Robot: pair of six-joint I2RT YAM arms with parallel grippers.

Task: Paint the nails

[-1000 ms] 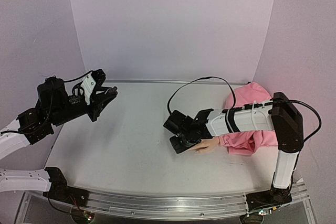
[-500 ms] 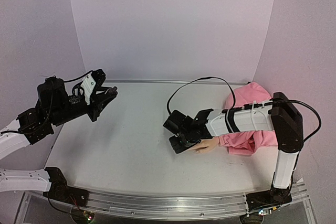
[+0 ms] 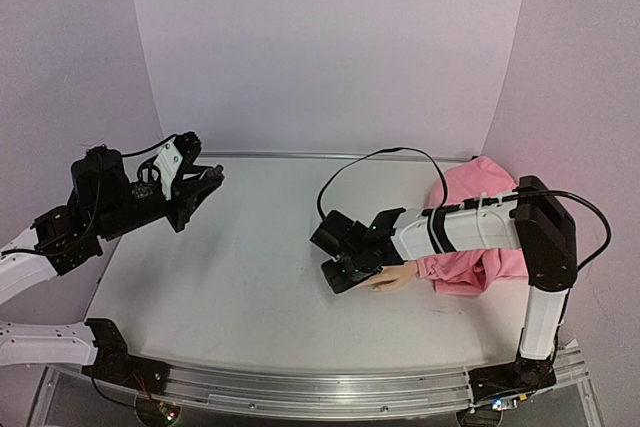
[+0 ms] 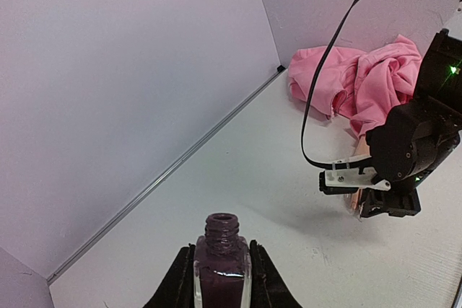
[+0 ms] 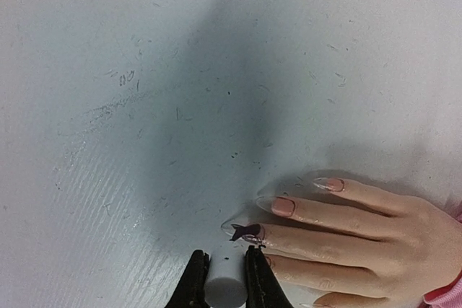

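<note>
The flesh-coloured mannequin hand (image 5: 375,232) lies flat on the table, its fingers pointing left out of a pink sleeve (image 3: 480,237). Its nails are long and pale. One nail (image 5: 249,233) carries a dark purple patch, with the dark brush tip resting on it. My right gripper (image 5: 224,265) is shut on the white brush cap (image 5: 226,290), just below that nail. In the top view the right gripper (image 3: 345,272) sits over the fingertips of the hand (image 3: 398,277). My left gripper (image 4: 221,250) is shut on the open bottle of dark polish (image 4: 221,268) and holds it upright above the table's left side.
A black cable (image 3: 375,159) loops from the right arm over the table's back. The pink fabric (image 4: 361,81) is bunched at the right rear corner. Pale walls close in the back and sides. The left gripper (image 3: 205,182) hangs near the left wall.
</note>
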